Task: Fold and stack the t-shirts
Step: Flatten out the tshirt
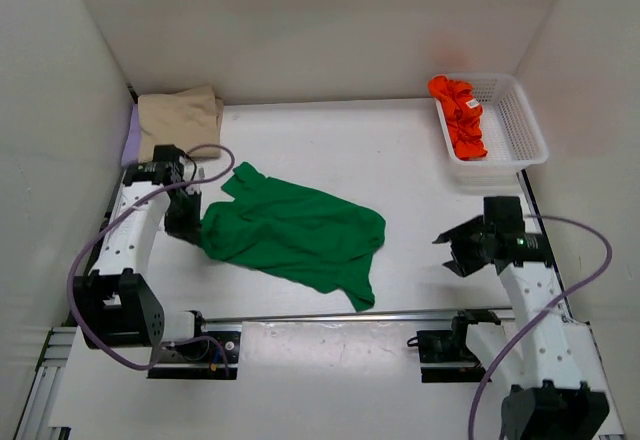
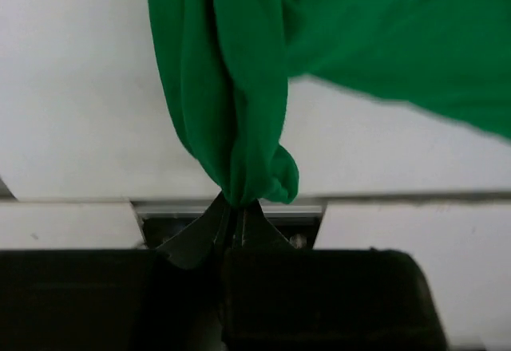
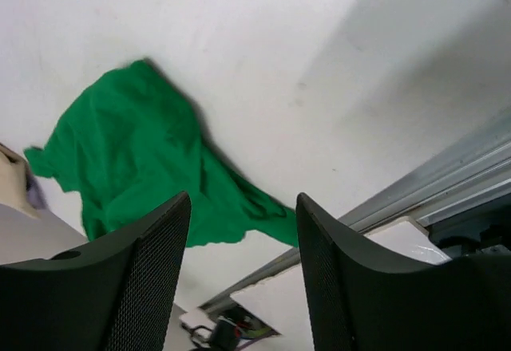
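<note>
Pinching a bunched edge of the green t-shirt [image 1: 300, 230] between closed fingers, the left gripper [image 2: 237, 210] holds the cloth, which spreads beyond the fingertips onto the table [image 1: 400, 150]; the right gripper [image 3: 242, 207] stands open and empty, the shirt well ahead of its fingers.

Green t-shirt [image 1: 295, 232] rumpled mid-table, beige t-shirt [image 1: 180, 118] folded atop lilac t-shirt [image 1: 130, 138], orange-red t-shirt [image 1: 460, 115] crumpled far right
</note>
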Tool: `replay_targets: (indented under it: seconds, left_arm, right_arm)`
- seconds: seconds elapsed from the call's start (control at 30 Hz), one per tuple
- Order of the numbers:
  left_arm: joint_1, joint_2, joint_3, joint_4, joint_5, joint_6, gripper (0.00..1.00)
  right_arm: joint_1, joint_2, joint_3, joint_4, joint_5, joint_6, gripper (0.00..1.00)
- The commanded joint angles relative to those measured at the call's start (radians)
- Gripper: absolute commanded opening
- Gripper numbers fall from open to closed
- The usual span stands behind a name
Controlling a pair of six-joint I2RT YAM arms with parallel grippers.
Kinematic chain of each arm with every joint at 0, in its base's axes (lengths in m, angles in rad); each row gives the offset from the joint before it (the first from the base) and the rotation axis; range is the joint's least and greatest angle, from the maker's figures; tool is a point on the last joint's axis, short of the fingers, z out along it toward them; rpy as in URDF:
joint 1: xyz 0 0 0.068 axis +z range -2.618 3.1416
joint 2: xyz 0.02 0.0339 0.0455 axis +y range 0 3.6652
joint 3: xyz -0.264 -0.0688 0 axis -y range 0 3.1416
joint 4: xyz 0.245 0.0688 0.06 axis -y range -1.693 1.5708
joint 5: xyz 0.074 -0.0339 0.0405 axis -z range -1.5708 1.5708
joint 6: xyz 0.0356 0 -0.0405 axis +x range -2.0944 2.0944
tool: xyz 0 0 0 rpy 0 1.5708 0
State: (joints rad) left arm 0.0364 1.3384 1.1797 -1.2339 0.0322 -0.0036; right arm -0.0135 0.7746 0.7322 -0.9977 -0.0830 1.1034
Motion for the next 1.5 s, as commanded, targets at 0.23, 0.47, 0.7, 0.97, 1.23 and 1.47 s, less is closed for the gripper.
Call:
replay_targets:
  seconds: [0.23, 0.47, 0.7, 0.97, 1.23, 1.47]
  left_arm:
    - [0.057, -0.175, -0.166, -0.088, -0.005, 0.004, 0.1]
    - [0.114, -0.194, -0.206, -0.079, -0.005, 0.004, 0.1]
    - [0.171, -0.194, -0.215, -0.03, -0.034, 0.004, 0.1]
    - [0.191, -0.105, -0.164, 0.085, -0.063, 0.004, 0.1]
    - [0.109, 0.005, -0.089, 0.097, 0.021, 0.004, 0.1]
    - [0.025, 0.005, -0.134, 0.108, 0.012, 0.004, 0.1]
  right_arm:
    - [0.431, 0.693, 0.637, 0.139, 0.097, -0.445, 0.72]
    - [0.578, 1.321, 1.137, 0.061, 0.038, -0.639, 0.76]
    - [0.667, 1.413, 1.043, 0.107, 0.124, -0.677, 0.75]
    - [0.725, 1.085, 0.519, 0.097, 0.129, -0.601, 0.0]
    - [0.794, 0.714, 0.457, -0.047, -0.065, -0.59, 0.8]
    - [0.676, 1.012, 0.996, 0.174, 0.049, -0.56, 0.92]
